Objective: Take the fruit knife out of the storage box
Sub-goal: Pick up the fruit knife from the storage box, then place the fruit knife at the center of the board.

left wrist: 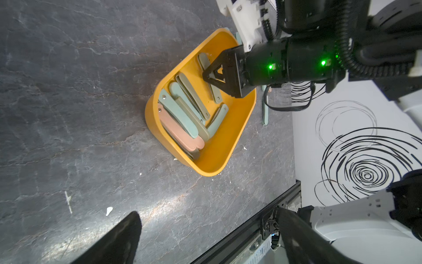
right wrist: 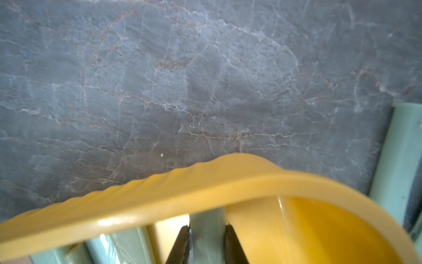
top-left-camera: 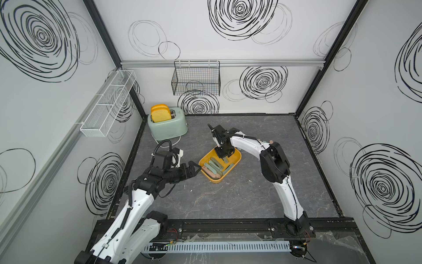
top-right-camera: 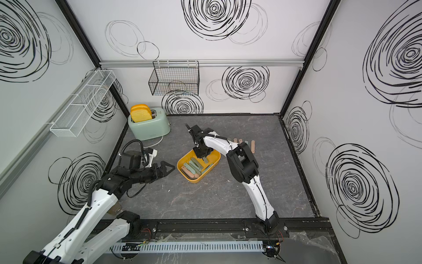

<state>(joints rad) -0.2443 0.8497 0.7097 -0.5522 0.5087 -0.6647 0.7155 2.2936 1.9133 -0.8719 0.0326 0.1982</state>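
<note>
Black fingers of the right gripper pinch a sage-green folded fruit knife between them, inside the far end of the mustard-yellow rounded plastic storage box. Left gripper hovers spread just left of it.

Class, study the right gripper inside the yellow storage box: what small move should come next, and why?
Probably a straight lift. The right gripper is shut on a pale green fruit knife inside the storage box, below its rim, with other knives lying close, so rising first should clear the wall.
</note>
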